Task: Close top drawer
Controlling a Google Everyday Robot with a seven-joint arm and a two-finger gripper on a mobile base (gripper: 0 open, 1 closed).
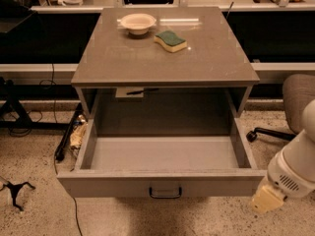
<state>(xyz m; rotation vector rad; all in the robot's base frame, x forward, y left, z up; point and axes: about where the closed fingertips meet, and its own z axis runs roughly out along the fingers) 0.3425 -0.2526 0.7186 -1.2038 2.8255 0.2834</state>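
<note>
Looking down from the front in the one camera view, you have the top drawer (108, 185) pulled far out of the cabinet (88, 100), toward the camera. Its front panel runs across the lower part of the frame, with the dark wire handle (165, 192) at the centre of that panel. Both side walls and the grey drawer floor are in plain sight. The back of the cavity sits in shadow under the worktop (206, 58).

The gripper (266, 200) is low right, a cream-coloured tip just beside the drawer's right front corner, outside the box. Whether it touches the panel, you can't tell from this angle. Open or closed: can't tell either. The white arm (298, 166) rises from it toward the right edge of the frame.

On the worktop's back half, a pale bowl (138, 22) stands upright, left of centre. A sponge (170, 40), green face up over yellow, lies near it to the right, not touching. A small pale block lies at the back of the drawer, left of centre.

Around the cabinet: a grey chair (298, 97) at right behind the arm, dark cables (64, 141) on the speckled floor (34, 156) by the cabinet's left side, and a small black tripod-like stand (15, 190) at far left.
</note>
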